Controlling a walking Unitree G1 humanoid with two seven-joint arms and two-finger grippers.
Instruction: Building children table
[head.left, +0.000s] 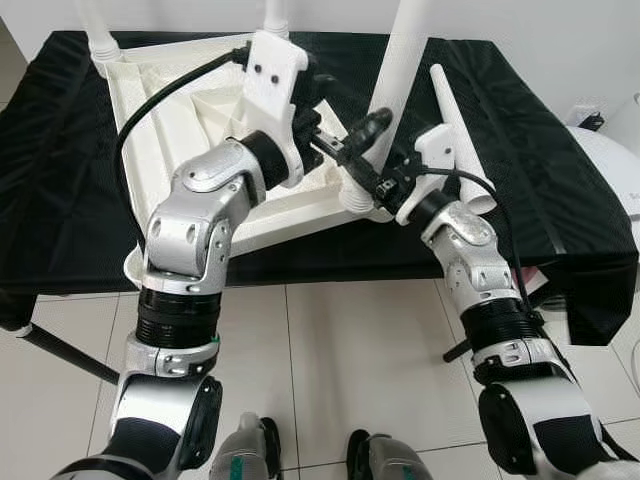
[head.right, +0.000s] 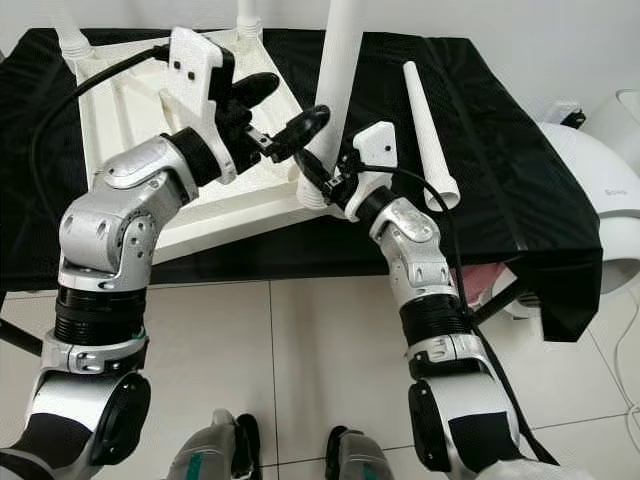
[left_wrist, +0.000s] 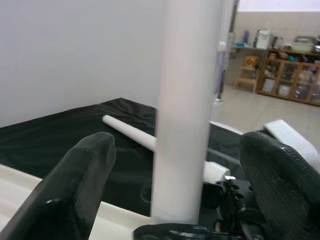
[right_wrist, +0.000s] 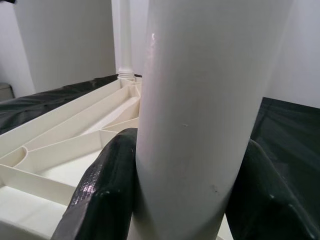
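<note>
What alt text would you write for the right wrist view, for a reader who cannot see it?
The right tool clamps its two black fingers around an upright white table leg close to the camera. Behind lies the upturned white tabletop with its ribbed underside, another leg standing at its far corner, on a black cloth.

From our head we look down past both arms. Our left wrist camera sights between spread fingers (left_wrist: 75, 185) at the upright leg (left_wrist: 187, 110); our right wrist camera sits closer on it.
</note>
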